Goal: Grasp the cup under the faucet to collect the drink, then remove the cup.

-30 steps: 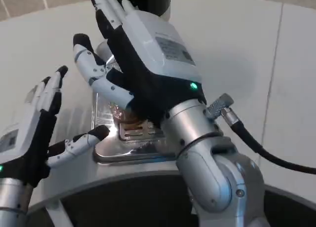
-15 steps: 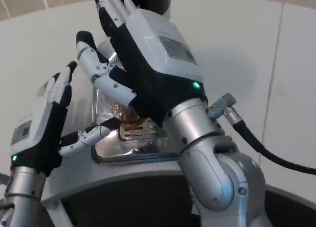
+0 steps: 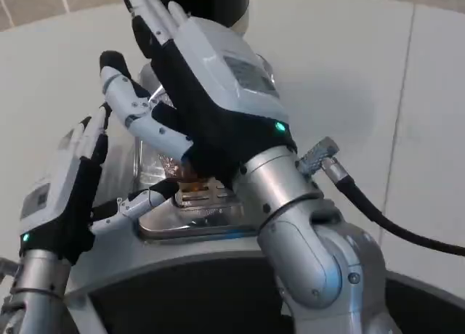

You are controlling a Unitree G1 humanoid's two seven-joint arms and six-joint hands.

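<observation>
Cup (image 3: 166,163) sits on the drip tray (image 3: 190,221), ungrasped; my left hand (image 3: 65,196) is to its left and my right hand (image 3: 196,87) high above it, fingers apart. Next: move the right hand right.

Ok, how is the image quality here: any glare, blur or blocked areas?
Head view: sharp overall with soft, even light; bright glare on the metal drip tray; the right robot hand fills the centre and blocks most of the clear cup; the left robot hand is slightly soft at the picture's left; faint shadows on the white table.

The tray (image 3: 190,225) was glossy, mirror-like metal. The forearm (image 3: 290,203) was brushed silver metal. The table (image 3: 349,72) looked matt white.
</observation>
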